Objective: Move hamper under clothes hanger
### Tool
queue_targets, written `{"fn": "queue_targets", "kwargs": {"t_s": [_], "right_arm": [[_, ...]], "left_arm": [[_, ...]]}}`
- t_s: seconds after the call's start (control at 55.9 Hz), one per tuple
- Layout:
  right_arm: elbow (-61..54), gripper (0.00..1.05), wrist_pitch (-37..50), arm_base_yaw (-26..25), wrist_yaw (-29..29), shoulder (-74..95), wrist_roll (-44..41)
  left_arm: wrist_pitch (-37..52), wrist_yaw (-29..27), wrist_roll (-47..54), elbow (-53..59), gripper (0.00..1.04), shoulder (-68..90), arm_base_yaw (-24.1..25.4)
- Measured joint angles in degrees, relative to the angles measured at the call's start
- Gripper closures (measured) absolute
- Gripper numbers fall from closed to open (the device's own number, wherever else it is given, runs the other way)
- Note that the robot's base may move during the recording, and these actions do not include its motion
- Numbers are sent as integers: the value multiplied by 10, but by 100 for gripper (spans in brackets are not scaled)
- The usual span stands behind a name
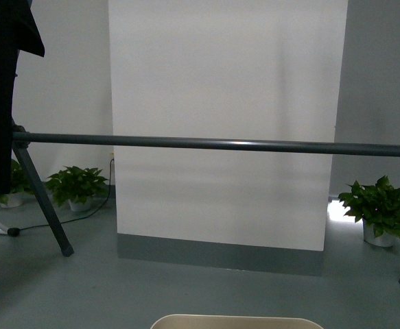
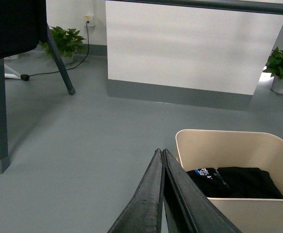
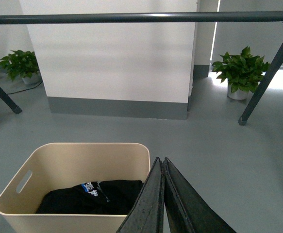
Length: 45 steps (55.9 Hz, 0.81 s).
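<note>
Hamper sits on the floor at lower frame, short of the clothes hanger bar crossing mid-frame. Dark shirt inside. Left gripper and right gripper both pressed together, holding nothing. Push forward likely remains.

Only the grippers show of the robot. The left gripper has two long, dark grey fingers, flat-sided and tapering to thin tips. The right gripper looks the same: matte, smooth fingers, no markings visible.
</note>
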State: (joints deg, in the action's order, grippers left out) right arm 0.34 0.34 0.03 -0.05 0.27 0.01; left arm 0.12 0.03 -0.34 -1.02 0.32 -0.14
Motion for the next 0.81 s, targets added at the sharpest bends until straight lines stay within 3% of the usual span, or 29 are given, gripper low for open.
{"fn": "queue_targets", "kwargs": {"t_s": [0.25,0.34,0.447,0.662,0.751,0.805], "right_arm": [[0,103,-3,0,0,0,0],[0,102,-3,0,0,0,-1],[0,78,-3,0,0,0,0],[0,46,-3,0,0,0,0],[0,27,-3,0,0,0,0],[0,18,-3,0,0,0,0]], "left_arm": [[0,0,0,0,101,-1,0],[0,0,0,0,85,-1,0],[0,0,0,0,60,-1,0],[0,0,0,0,28,-1,0],[0,0,0,0,8,-1,0],[0,0,0,0,5,-1,0]]}}
